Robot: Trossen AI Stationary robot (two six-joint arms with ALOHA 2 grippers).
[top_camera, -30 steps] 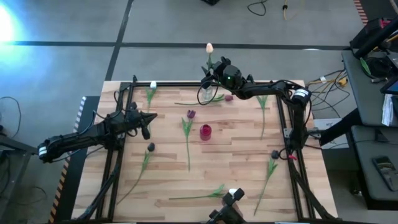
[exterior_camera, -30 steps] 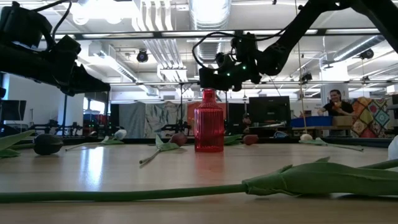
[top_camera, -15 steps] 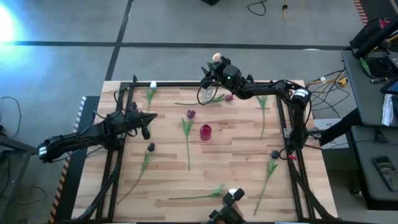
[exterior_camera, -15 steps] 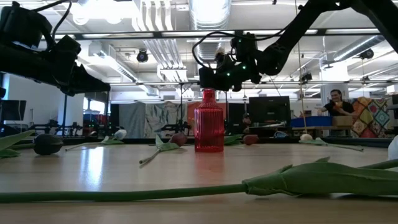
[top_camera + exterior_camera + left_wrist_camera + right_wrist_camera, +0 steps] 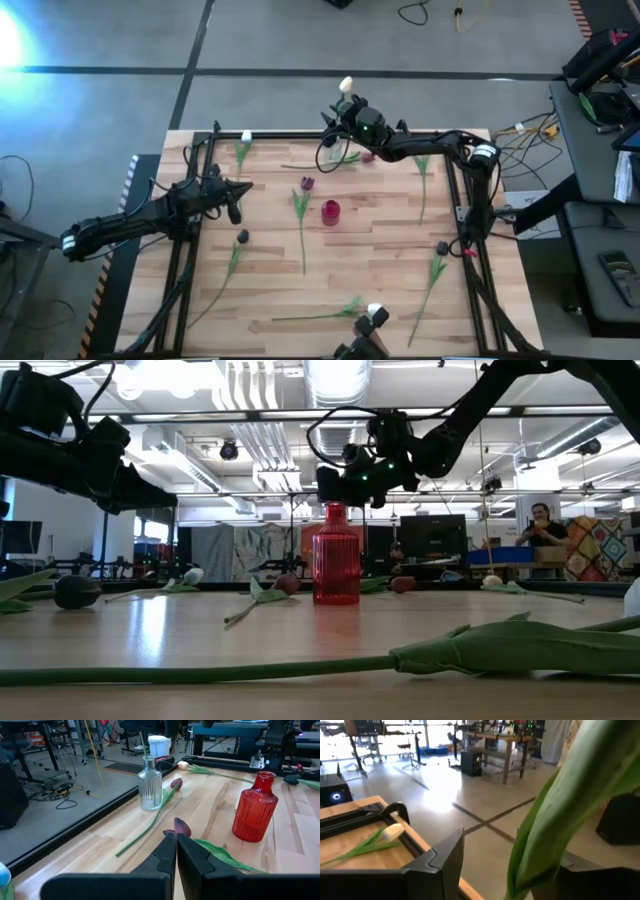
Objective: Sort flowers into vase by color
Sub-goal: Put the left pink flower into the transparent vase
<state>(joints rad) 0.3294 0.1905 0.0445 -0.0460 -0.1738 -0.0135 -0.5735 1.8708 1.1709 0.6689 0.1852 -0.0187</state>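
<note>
Between open fingers, right hand [image 5: 347, 108]: cream tulip [image 5: 346, 85].

Tulip head cut off in right wrist view.

Grey concrete floor [image 5: 300, 40] surrounding the wooden table [image 5: 380, 270], dark lines crossing it. Ceiling lights [image 5: 335, 375] glaring above exposed pipes. A person [image 5: 540, 525] sitting at far right beside a patterned quilt [image 5: 595, 545]. Cables [image 5: 425, 12] lying at far edge.
</note>
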